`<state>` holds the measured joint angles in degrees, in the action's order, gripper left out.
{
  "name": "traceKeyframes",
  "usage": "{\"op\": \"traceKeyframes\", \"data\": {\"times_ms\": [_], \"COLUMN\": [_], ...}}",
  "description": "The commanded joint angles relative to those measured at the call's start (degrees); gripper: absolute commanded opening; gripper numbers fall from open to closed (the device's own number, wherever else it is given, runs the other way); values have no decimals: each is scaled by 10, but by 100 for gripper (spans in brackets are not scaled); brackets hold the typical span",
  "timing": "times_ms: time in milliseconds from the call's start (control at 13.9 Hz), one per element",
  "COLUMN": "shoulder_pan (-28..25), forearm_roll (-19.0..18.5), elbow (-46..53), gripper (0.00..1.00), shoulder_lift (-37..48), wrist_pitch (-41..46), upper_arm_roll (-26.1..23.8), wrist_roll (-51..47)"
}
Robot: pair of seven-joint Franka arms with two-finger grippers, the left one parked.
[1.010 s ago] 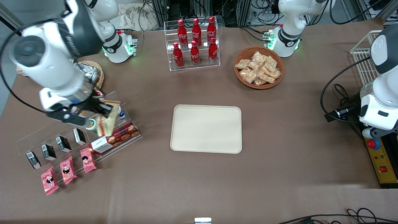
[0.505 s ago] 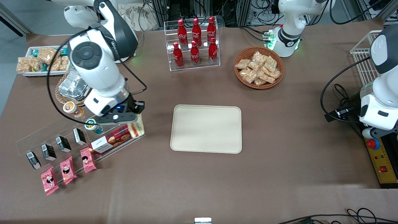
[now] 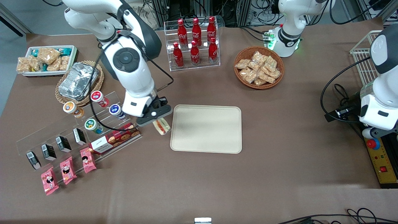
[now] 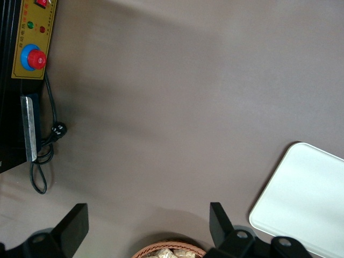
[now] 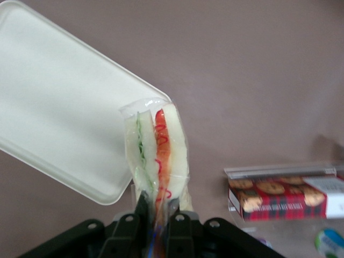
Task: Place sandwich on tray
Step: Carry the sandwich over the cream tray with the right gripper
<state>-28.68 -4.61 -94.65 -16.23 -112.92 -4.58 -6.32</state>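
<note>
The gripper (image 5: 156, 207) pinches the wrapped sandwich (image 5: 157, 156) tightly by one end, holding it above the table just beside the bare tray (image 3: 206, 129); a wicker basket (image 3: 258, 67) holds tan snack packets.

Open tray, crowded rack side

The gripper (image 3: 158, 119), clamping the sandwich (image 3: 162, 125), hangs beside the bare tray (image 3: 206, 129); biscuit box (image 3: 114, 137) crowds at eight o'clock.
</note>
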Motion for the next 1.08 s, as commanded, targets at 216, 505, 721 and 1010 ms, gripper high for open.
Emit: {"op": "traceKeyframes", "data": {"times_ms": [216,505,721,1010], "shoulder_pan": [-57,-87,-108,-114], "forearm_roll": [-15,-11,-15,-11], "elbow": [45,99,120,134], "gripper": [0,0,0,0], "shoulder_lift": [-85,-158,-209,-267], "wrist_pitch": [-57,-124,-190,-261], "upper_arm_roll": [4,3,4,3], "wrist_roll": [107,181,204,245]}}
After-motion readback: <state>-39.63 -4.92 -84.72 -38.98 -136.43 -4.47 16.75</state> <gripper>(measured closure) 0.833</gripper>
